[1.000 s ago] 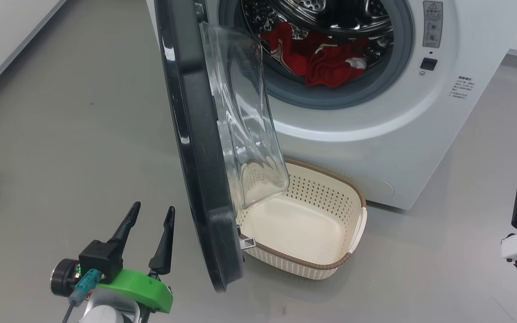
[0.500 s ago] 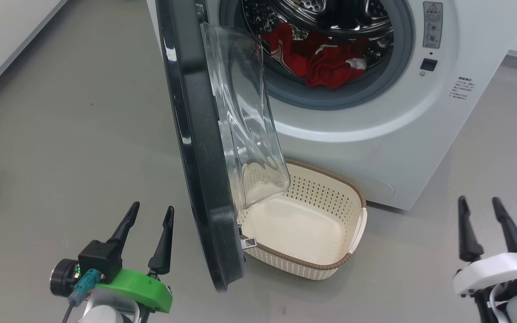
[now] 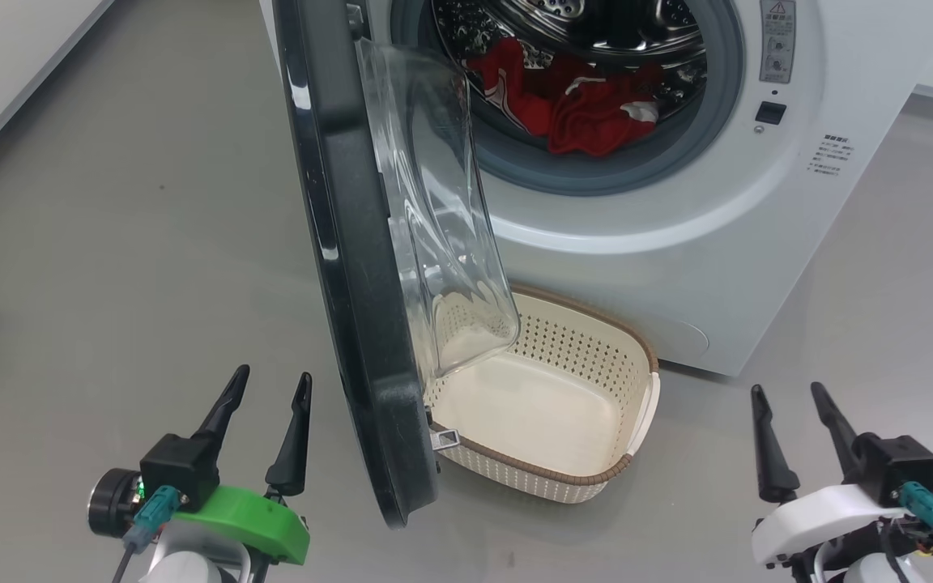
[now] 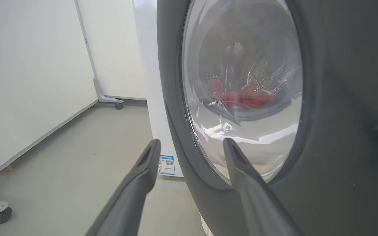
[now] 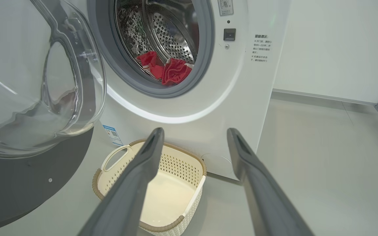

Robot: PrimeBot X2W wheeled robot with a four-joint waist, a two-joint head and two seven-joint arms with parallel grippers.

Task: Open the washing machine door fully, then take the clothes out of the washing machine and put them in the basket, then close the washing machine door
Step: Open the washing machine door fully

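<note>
Clothes point(image 3: 580, 113) inside washing machine point(image 3: 677, 267), beyond right gripper point(image 3: 786, 389)

The washing machine door point(image 3: 353, 283) hides the left end of the basket point(image 3: 588, 348). The top edge cuts off the washing machine point(image 3: 677, 243). Its printed notices point(image 3: 828, 156) are too small to read. Through the door glass, the clothes point(image 4: 241, 98) are a red blur.

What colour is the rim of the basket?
Brown, woven-look, on the cream basket; best in the right wrist view.
</note>
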